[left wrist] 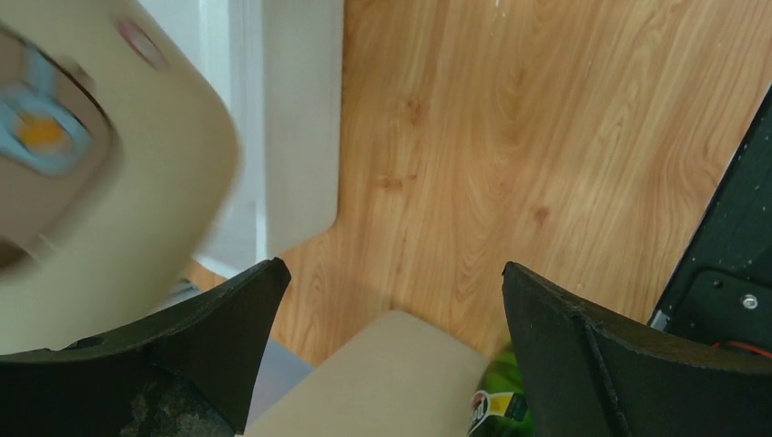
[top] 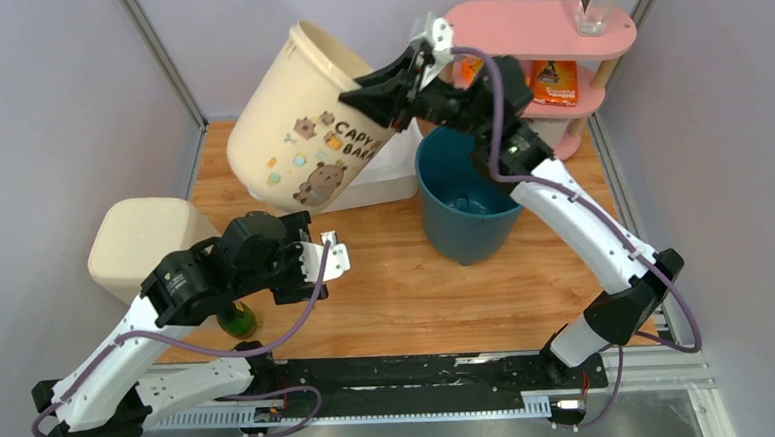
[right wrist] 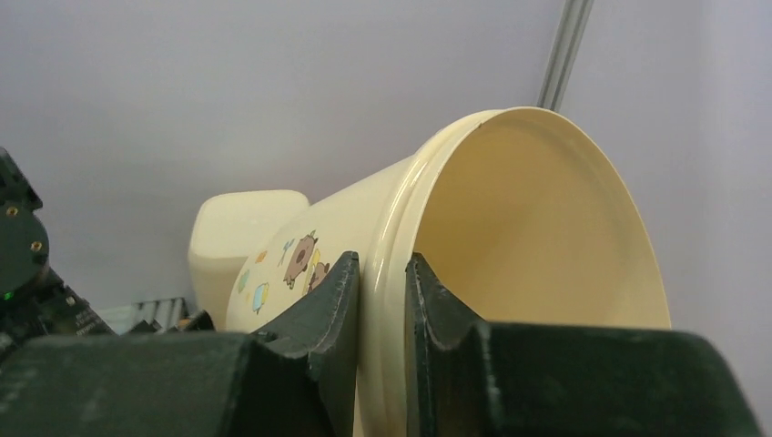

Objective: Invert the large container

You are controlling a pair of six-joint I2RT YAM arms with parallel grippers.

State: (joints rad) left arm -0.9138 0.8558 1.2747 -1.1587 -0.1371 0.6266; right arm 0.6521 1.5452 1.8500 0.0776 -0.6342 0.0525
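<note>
Right wrist view: right claw pinches the rim of the large container, which is tilted above the white tray. I'd roll the wrist slowly so the rim doesn't slip (left claw is wide open, holding nothing).

A teal bucket stands open-mouthed right of centre on the wooden table. At upper right, a pink shelf carries orange packets below and a clear vessel on top. A beige bin sits at the left edge, a green bottle just below it.
</note>
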